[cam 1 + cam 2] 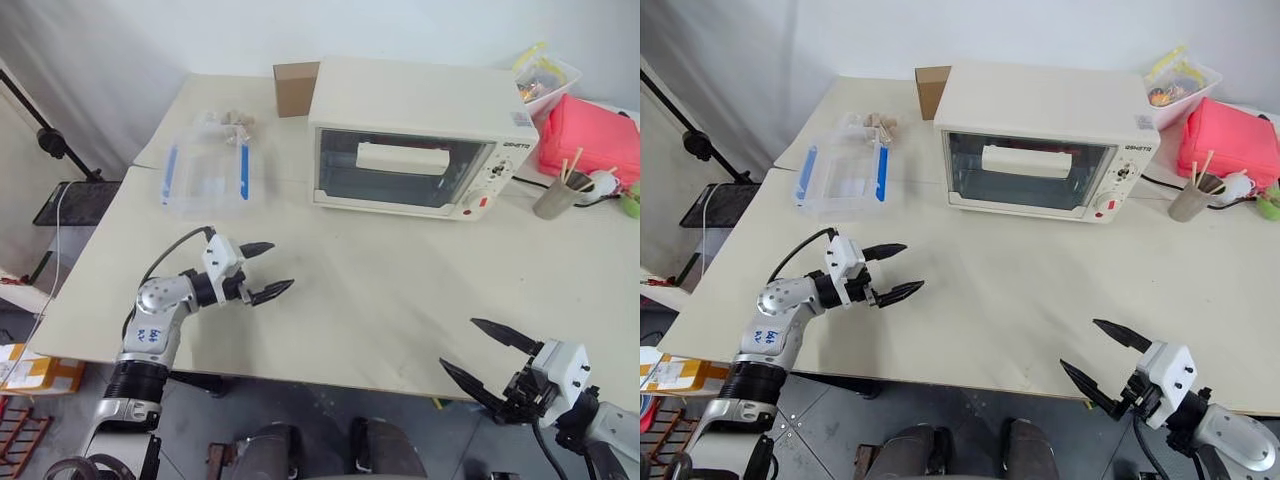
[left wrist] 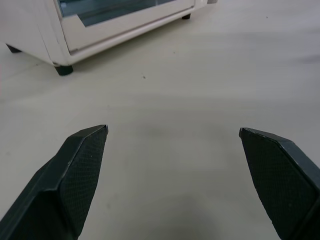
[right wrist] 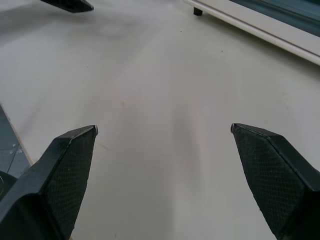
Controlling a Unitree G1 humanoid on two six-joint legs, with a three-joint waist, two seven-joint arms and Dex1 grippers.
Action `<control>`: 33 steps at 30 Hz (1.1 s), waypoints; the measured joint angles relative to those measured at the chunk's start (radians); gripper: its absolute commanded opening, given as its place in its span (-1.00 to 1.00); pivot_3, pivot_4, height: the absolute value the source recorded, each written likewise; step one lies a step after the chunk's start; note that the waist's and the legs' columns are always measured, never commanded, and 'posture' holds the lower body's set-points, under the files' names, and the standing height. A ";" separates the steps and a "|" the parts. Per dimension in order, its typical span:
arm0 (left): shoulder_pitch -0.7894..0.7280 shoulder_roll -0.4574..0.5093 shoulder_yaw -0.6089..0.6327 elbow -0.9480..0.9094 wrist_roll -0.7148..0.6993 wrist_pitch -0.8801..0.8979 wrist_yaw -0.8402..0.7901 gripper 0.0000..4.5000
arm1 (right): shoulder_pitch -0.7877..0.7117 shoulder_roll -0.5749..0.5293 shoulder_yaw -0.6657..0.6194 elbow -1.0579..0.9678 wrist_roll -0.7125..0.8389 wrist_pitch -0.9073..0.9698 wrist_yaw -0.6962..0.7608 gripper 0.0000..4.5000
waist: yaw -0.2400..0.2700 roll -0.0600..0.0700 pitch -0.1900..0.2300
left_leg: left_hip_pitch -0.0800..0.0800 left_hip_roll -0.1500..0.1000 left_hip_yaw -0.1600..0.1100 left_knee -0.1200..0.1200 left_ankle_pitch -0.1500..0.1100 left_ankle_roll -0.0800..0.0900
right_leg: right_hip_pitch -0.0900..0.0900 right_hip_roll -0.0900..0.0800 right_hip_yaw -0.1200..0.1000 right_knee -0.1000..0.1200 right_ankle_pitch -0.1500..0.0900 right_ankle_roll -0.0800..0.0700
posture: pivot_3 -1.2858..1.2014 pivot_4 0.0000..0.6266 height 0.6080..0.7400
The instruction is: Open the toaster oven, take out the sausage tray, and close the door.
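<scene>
Nearest the head camera, the right gripper [image 1: 487, 349] hangs at the near edge of the table [image 1: 380, 300], its two black fingers spread wide with nothing between them; it points toward the middle of the table and touches no object; farther in on the robot's left, the left gripper [image 1: 268, 270] hovers over bare tabletop, its fingers likewise apart and empty, aimed across toward the right; in the left wrist view the two textured fingertips [image 2: 82, 165] frame pale table surface, with the lower front corner of the toaster oven [image 1: 420, 140] and one of its black feet beyond them; the toaster oven stands at the far side of the table, well apart from both grippers, cream-white, with knobs and a red button on the panel at its right end; the door [image 1: 400, 168] is shut, its glass panel upright and its cream bar handle [image 1: 402, 157] across the upper part; whether the sausage tray sits behind the glass cannot be told; to the oven's left lies a clear plastic container [image 1: 206, 172] with blue clips, and behind it a few small pale items too small to identify; a small brown cardboard box [image 1: 295, 88] stands just beside the oven's far left corner; to the oven's right are a red pouch [image 1: 590, 140], a cup holding sticks [image 1: 556, 192], and a clear tub of small packets [image 1: 545, 78].
</scene>
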 measured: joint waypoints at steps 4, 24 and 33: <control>0.002 0.006 0.009 0.000 -0.008 0.007 -0.005 0.98 | -0.076 0.006 0.001 -0.003 0.048 0.068 -0.050 1.00 | -0.002 0.000 0.000 | 0.000 0.000 0.000 0.002 0.000 0.000 | 0.000 0.000 0.000 0.000 0.000 0.000 | 0.03 -0.52 1.00; 0.257 0.090 0.284 -0.441 -0.413 0.406 0.011 0.98 | -1.007 0.050 0.160 0.515 0.068 0.283 -0.120 1.00 | -0.021 0.000 0.001 | -0.005 0.001 -0.003 0.009 0.000 0.003 | 0.000 -0.001 -0.003 0.003 0.000 0.000 | 0.03 -0.52 1.00; 0.280 0.085 0.280 -0.470 -0.413 0.413 0.028 0.98 | -1.067 0.092 0.165 0.593 0.047 0.185 -0.019 1.00 | -0.028 0.001 0.001 | -0.005 0.002 -0.002 0.009 0.000 0.003 | -0.001 0.000 -0.003 0.004 0.000 0.000 | 0.03 -0.52 1.00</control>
